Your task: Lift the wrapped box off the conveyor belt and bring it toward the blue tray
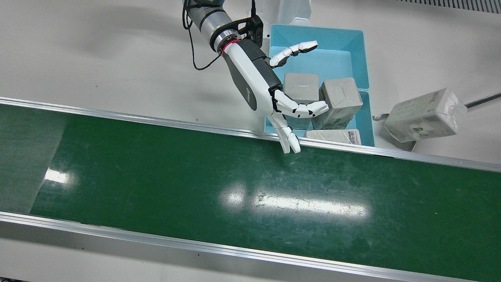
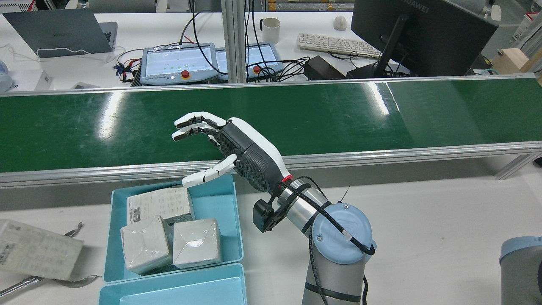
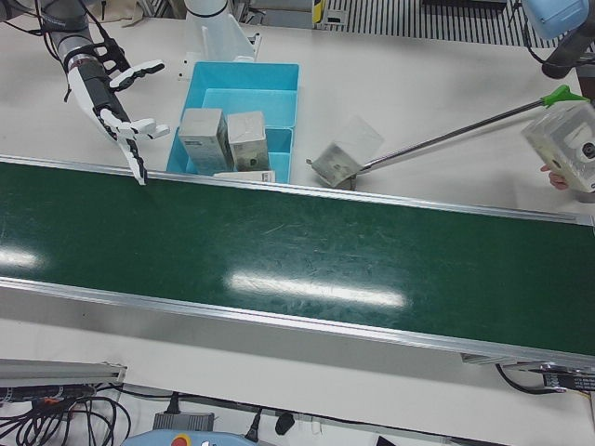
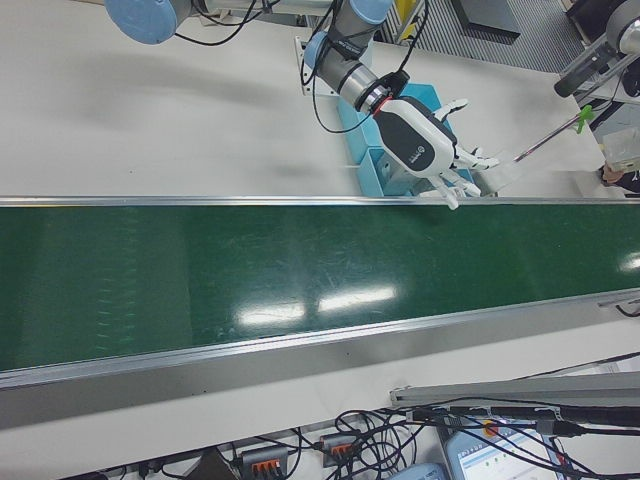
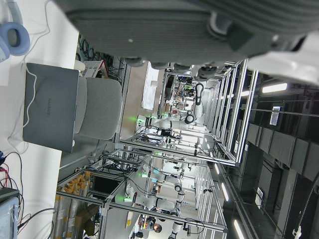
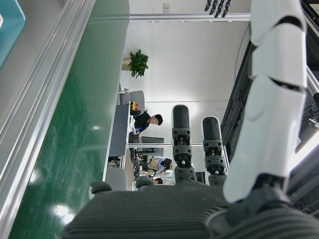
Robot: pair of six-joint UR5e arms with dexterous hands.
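Fingers (image 1: 291,137) of right hand (image 1: 270,96) spread wide, empty, at conveyor belt's (image 1: 176,176) far rail beside blue tray (image 1: 366,74); wrapped box (image 1: 426,114), pale, glossy crinkled film, right of tray; left hand (image 5: 189,25) empty.

Bare green conveyor belt (image 1: 156,176), open along its whole length.
Wrapped boxes (image 1: 342,100) crowd the blue tray (image 1: 368,117) against the belt's rail; the second tray (image 1: 325,62) behind it stands free.

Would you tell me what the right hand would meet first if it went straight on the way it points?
The right hand points out over the bare green conveyor belt; nothing else lies that way, though its height is unclear.
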